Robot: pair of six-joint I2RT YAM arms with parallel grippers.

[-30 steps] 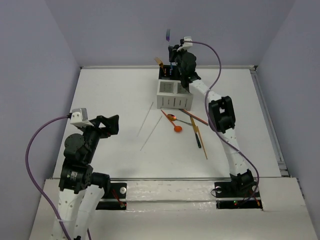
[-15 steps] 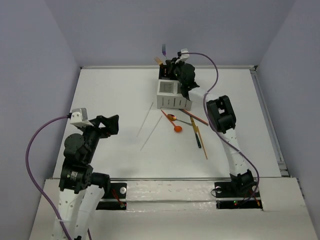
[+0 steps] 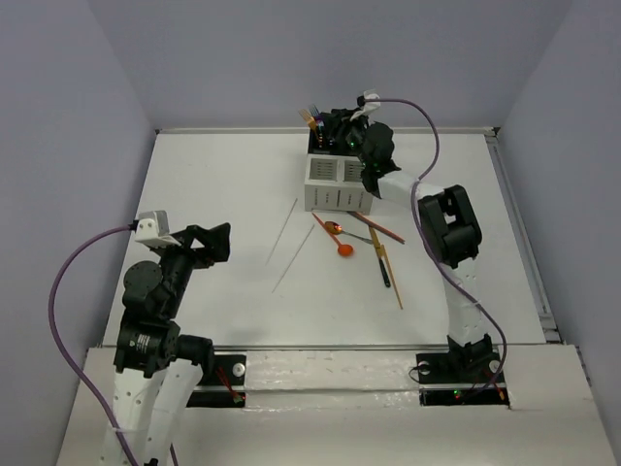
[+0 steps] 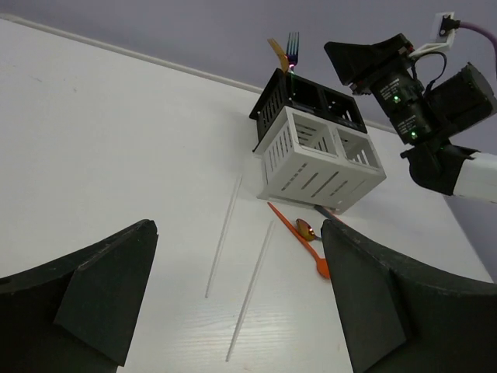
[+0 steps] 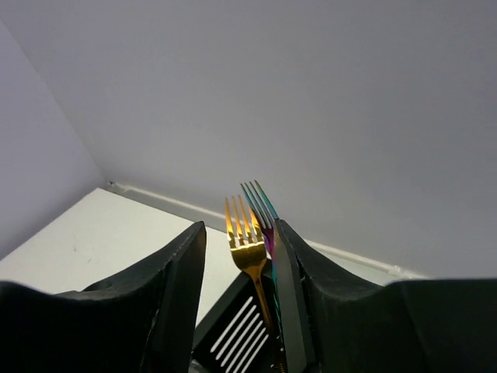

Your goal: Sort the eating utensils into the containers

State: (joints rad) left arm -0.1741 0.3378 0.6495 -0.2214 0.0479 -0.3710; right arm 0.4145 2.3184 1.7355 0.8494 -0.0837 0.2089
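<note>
The containers are a four-part caddy, its white slotted boxes (image 3: 335, 184) in front and its black boxes (image 3: 325, 143) behind. A gold fork (image 5: 247, 233) and an iridescent fork (image 5: 262, 203) stand upright in a black box (image 5: 237, 330). My right gripper (image 5: 239, 229) is open around both forks, and the iridescent one leans on its right finger. Two white sticks (image 4: 224, 235) (image 4: 250, 289) lie on the table below my open left gripper (image 4: 237, 229), which holds nothing. Orange spoons (image 3: 340, 241) and orange, wooden and black sticks (image 3: 386, 260) lie in front of the caddy.
The back wall rises just behind the caddy (image 4: 318, 159). A raised rail (image 3: 519, 233) runs along the table's right edge. My left arm (image 3: 160, 291) stands at the near left, and purple cables loop off both arms.
My right gripper came down with the iridescent fork, set it into the black box beside the gold fork, and opened. The left arm has not moved.
</note>
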